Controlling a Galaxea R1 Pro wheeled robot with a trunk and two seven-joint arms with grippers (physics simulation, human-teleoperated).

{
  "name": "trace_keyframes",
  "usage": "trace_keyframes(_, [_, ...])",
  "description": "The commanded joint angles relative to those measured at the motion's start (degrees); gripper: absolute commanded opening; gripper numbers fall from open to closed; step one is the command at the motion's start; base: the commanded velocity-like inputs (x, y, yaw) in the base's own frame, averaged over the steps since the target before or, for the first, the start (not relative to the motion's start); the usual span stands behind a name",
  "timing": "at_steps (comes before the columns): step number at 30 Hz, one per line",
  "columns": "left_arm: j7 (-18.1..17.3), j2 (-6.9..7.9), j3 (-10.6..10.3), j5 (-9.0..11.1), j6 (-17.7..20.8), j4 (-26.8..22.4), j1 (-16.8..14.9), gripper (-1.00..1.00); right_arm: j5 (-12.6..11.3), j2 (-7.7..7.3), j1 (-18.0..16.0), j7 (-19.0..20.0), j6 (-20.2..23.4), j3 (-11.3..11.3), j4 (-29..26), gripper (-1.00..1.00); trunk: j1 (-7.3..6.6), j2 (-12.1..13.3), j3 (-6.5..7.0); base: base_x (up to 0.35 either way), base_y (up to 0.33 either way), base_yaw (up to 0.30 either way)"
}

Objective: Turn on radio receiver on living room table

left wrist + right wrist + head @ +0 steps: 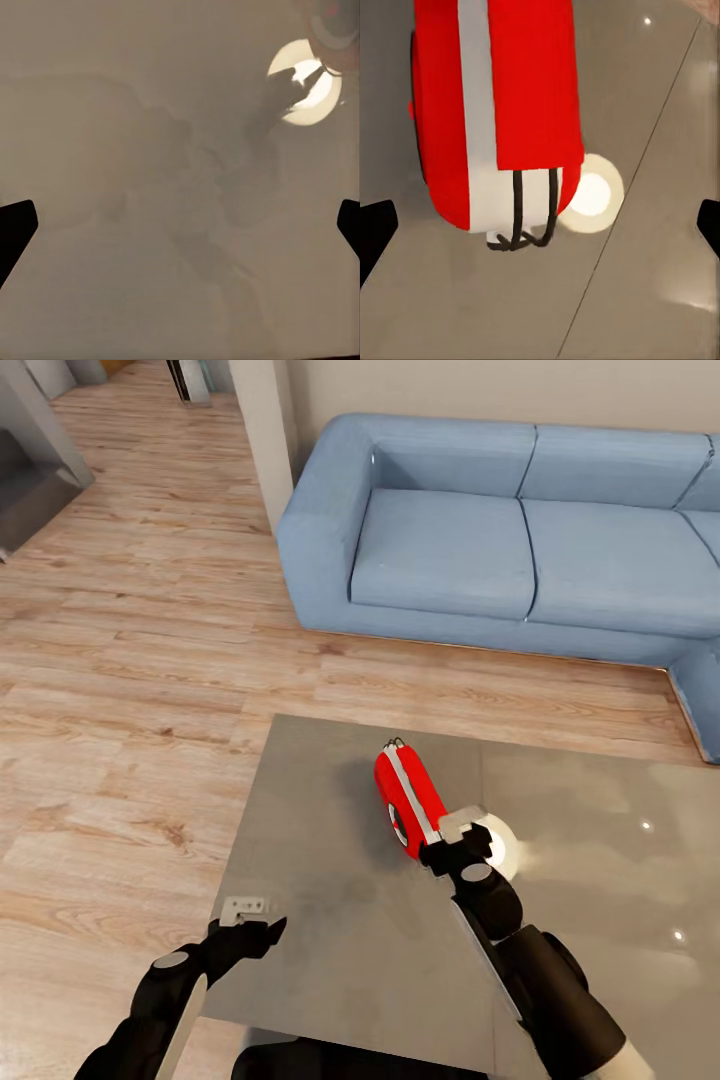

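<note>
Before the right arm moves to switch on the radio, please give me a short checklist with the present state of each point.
1. Radio receiver lies on the table: ok.
2. Right pincer is at the radio's near end: ok.
3. Right pincer is open, its finger tips wide apart at the edges of the right wrist view: ok.
4. Right pincer touches the radio: cannot tell.
5. Left pincer is away from the radio, over the table's near left corner: ok.
6. Radio already on: cannot tell.
</note>
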Motion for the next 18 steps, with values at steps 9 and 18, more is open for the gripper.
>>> trace_keyframes(9, [-0.02, -0.01, 0.0, 0.0, -0.23, 0.08, -0.02, 1.0, -0.19, 3.92, -10.93, 5.73, 8.59, 0.0, 0.12, 1.0, 0.0, 0.0, 0.0, 0.0, 0.0, 0.0])
trace_keyframes(18, [-0.03, -0.01, 0.0, 0.0, -0.41, 0.1, -0.08, 1.0, -0.51, 10.2, -15.21, 6.44, 9.89, -0.02, 4.08, 1.0, 0.0, 0.0, 0.0, 0.0, 0.0, 0.0])
